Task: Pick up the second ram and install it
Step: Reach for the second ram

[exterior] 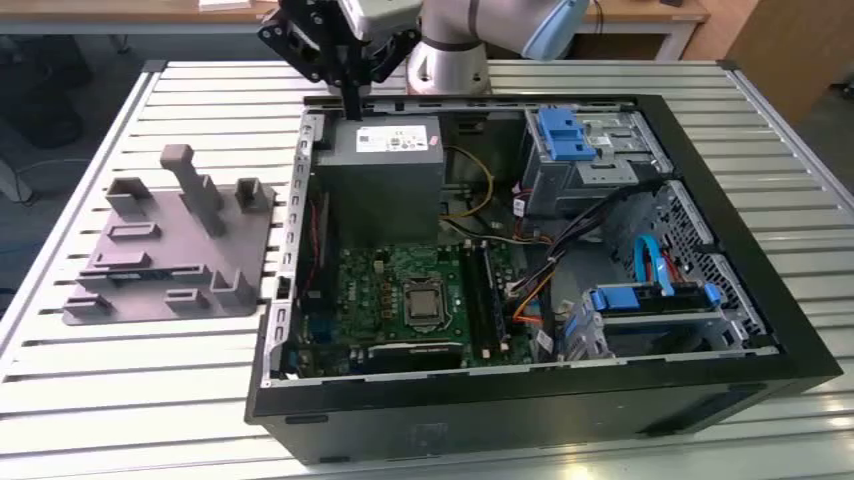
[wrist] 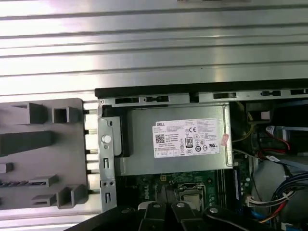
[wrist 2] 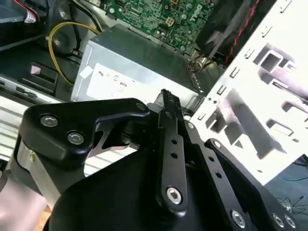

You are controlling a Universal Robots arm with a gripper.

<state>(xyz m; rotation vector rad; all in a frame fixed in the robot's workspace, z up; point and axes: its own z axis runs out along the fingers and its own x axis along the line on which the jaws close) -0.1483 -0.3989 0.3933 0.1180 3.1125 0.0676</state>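
My gripper (exterior: 354, 110) hangs shut over the grey power supply (exterior: 384, 165) at the back of the open computer case, and I see nothing between its fingers. The second wrist view shows the closed fingertips (wrist 2: 166, 98) above that same box. A thin dark stick with a row of small chips, which looks like the second ram (wrist: 17, 183), lies edge-up in a slot of the grey tray (wrist: 43, 120). The tray (exterior: 174, 250) stands outside the case, towards the exterior view's left of my gripper. Inside the case lies the green motherboard (exterior: 387, 290), with long dark memory slots (exterior: 483, 290) beside its silver socket (exterior: 424, 305).
The silver-grey case wall (exterior: 287, 250) stands between the tray and the motherboard. Yellow and other cables (exterior: 487, 185), blue drive cages (exterior: 567, 135) and a blue drive bay (exterior: 641, 300) take up the case's right side in the exterior view. Upright pegs (exterior: 200, 190) rise from the tray on the slatted metal table (exterior: 80, 150).
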